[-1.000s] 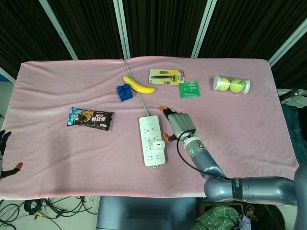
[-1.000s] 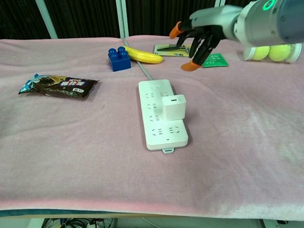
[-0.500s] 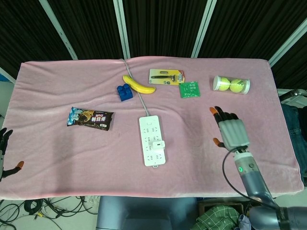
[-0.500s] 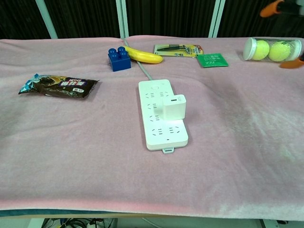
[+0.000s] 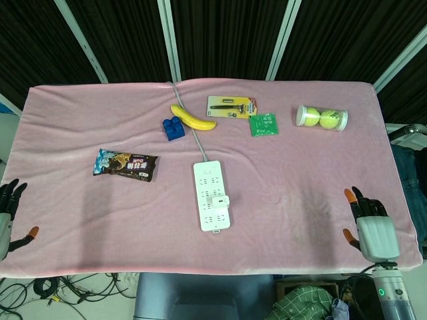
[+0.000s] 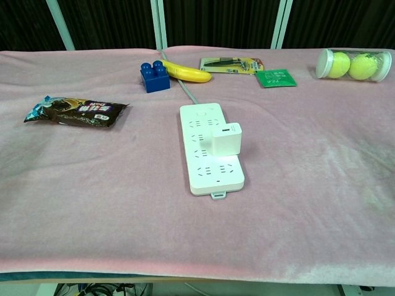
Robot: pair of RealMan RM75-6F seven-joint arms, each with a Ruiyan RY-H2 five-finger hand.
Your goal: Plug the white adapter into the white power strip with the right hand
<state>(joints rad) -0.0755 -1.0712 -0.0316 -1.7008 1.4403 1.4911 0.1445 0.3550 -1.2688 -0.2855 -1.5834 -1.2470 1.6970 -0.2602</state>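
Note:
The white power strip (image 5: 211, 194) (image 6: 209, 148) lies lengthwise in the middle of the pink cloth. The white adapter (image 5: 219, 201) (image 6: 226, 139) stands upright in one of its sockets, on the strip's right side. My right hand (image 5: 371, 225) is at the table's near right corner in the head view, empty, fingers straight and slightly apart, far from the strip. My left hand (image 5: 8, 212) shows at the left edge of the head view, off the table, holding nothing. Neither hand appears in the chest view.
A banana (image 5: 192, 118), a blue block (image 5: 173, 129), a carded tool (image 5: 231, 106), a green packet (image 5: 263, 124) and a tube of tennis balls (image 5: 321, 118) lie along the back. A snack bar wrapper (image 5: 125, 164) lies at the left. The strip's grey cable (image 5: 193, 137) runs to the back edge.
My right hand has drawn back from beside the power strip to the near right corner of the table and left the chest view. The adapter stays in the strip.

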